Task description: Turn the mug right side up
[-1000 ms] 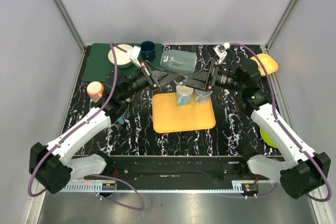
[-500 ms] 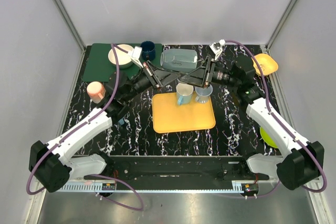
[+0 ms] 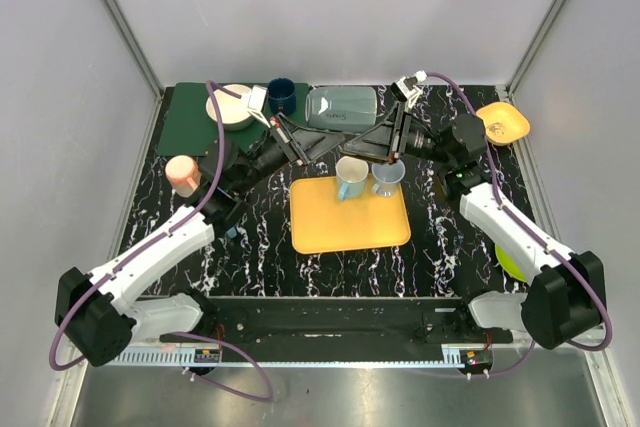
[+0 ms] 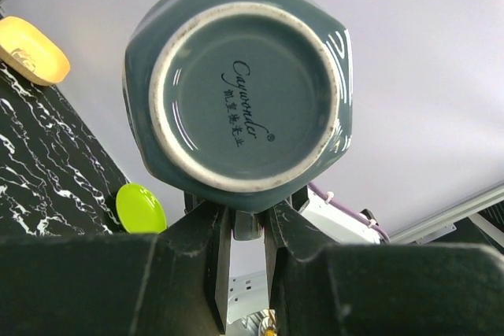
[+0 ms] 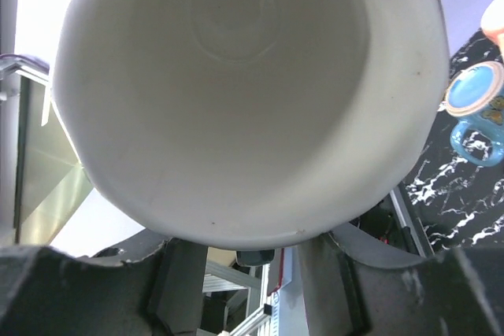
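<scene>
The grey-blue mug (image 3: 342, 108) is held in the air on its side above the back of the table. The left wrist view shows its round base (image 4: 244, 84); the right wrist view looks into its white inside (image 5: 236, 92). My left gripper (image 3: 333, 143) is shut on the mug's handle (image 4: 246, 226), pinched between its fingers. My right gripper (image 3: 386, 137) sits under the mug's rim with its jaws half open and closing. The handle's end (image 5: 256, 257) shows between them, untouched. The right fingertips are hidden behind the rim.
An orange tray (image 3: 350, 222) lies below, bearing a light blue mug (image 3: 350, 179) and a small grey-blue cup (image 3: 387, 177). A pink cup (image 3: 182, 172), green mat (image 3: 190, 122), white bowl (image 3: 232, 105) and dark blue cup (image 3: 281, 95) sit left. A yellow bowl (image 3: 503, 123) and green plate (image 3: 508, 262) sit right.
My left arm has lifted the mug a little further back and up. It has turned from tilted to lying level, and the right wrist has swung towards the back.
</scene>
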### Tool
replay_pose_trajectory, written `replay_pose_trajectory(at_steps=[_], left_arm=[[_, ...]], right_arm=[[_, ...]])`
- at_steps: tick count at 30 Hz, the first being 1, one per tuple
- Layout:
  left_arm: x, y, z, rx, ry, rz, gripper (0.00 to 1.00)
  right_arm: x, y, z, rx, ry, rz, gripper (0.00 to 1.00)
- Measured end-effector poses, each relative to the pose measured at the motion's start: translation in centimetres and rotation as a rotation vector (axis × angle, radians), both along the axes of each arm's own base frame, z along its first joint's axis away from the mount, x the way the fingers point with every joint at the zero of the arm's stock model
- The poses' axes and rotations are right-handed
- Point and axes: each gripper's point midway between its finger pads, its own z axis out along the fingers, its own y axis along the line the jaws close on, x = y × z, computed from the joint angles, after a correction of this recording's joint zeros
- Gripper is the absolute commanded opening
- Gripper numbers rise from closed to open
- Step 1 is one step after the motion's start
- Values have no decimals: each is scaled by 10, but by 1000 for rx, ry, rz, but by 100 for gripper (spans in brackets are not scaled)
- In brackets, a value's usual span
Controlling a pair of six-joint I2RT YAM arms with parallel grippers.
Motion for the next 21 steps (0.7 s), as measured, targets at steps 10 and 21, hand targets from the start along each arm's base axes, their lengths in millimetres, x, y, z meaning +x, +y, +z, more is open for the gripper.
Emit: replay_pose_trajectory(at_steps=[10,21], left_arm=[[-4,-1,13,-49,-24,-10,0],[-7,-4,0,5,-18,-8,31]], right_arm=[[-9,-1,13,55,-24,66,0],[-11,-4,2,-24,-39,-6,0]])
